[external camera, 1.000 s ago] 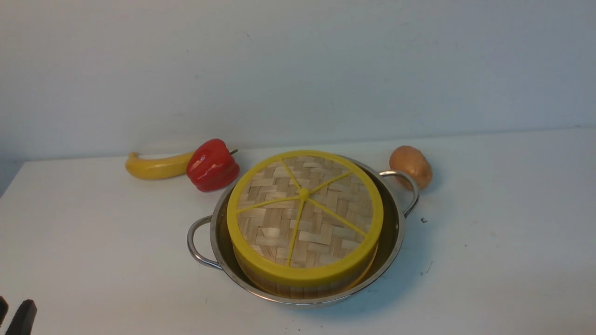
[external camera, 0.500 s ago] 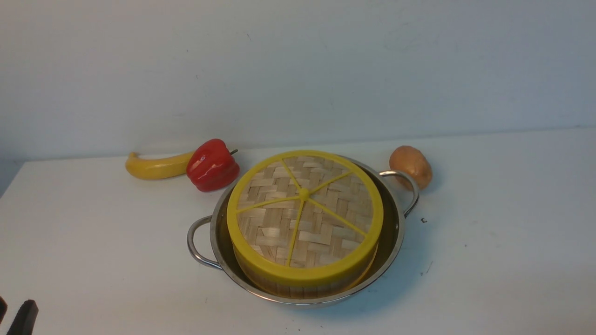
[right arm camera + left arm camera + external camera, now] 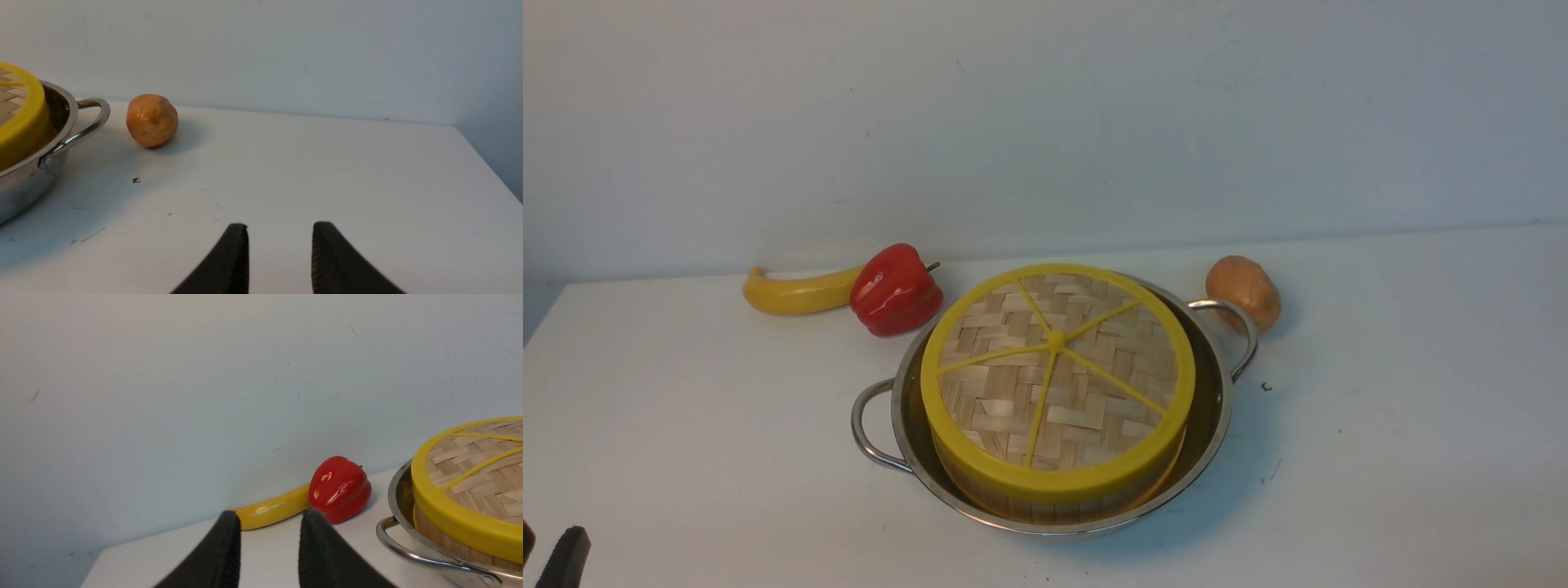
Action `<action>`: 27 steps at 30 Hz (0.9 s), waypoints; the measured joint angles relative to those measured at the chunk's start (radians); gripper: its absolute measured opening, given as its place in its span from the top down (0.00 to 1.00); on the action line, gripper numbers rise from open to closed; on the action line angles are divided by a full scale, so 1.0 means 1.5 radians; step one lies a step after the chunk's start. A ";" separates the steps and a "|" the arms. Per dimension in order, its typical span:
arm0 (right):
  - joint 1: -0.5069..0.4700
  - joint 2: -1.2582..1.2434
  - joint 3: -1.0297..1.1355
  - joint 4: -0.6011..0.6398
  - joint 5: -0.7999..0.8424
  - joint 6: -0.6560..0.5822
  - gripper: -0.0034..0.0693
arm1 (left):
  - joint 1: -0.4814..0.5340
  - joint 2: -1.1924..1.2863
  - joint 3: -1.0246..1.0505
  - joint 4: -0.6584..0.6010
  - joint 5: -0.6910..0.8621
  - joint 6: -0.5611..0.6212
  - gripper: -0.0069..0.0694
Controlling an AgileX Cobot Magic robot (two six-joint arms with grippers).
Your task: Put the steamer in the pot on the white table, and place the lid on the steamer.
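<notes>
The steel pot (image 3: 1211,425) stands mid-table on the white table (image 3: 686,408). Inside it sits the bamboo steamer (image 3: 1045,508); only a strip of its wall shows below the lid. The woven lid (image 3: 1058,376) with yellow rim and spokes lies flat on top, hiding the steamer's inside. My left gripper (image 3: 543,551) is at the near left corner, far from the pot, open and empty (image 3: 269,516). My right gripper (image 3: 280,226) is out of the front view; it hovers over bare table to the right of the pot (image 3: 24,179), open and empty.
A yellow banana (image 3: 796,292) and a red pepper (image 3: 894,290) lie behind the pot on the left, the pepper close to its rim. A brown potato (image 3: 1243,291) sits by the pot's right handle. A pale wall rises at the table's back edge.
The left fingertip at the bottom left corner sits where it was. The pot, steamer and lid have not moved.
</notes>
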 joint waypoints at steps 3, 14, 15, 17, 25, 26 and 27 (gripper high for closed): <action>0.000 0.000 0.000 0.000 0.000 0.000 0.62 | 0.000 0.000 0.000 0.000 0.000 0.000 0.63; 0.000 -0.002 0.000 0.000 0.000 0.000 0.62 | 0.000 0.000 0.000 0.000 0.000 0.001 0.61; 0.000 -0.002 0.000 0.000 0.000 0.000 0.62 | 0.000 0.000 0.000 0.000 0.000 0.001 0.61; 0.000 -0.002 0.000 0.000 0.000 0.000 0.62 | 0.000 0.000 0.000 0.000 0.000 0.001 0.61; 0.000 -0.002 0.000 0.000 0.000 0.000 0.62 | 0.000 0.000 0.000 0.000 0.000 0.001 0.61; 0.000 -0.002 0.000 0.000 0.000 0.000 0.62 | 0.000 0.000 0.000 0.000 0.000 0.001 0.61; 0.000 -0.002 0.000 0.000 0.000 0.000 0.62 | 0.000 0.000 0.000 0.000 0.000 0.001 0.61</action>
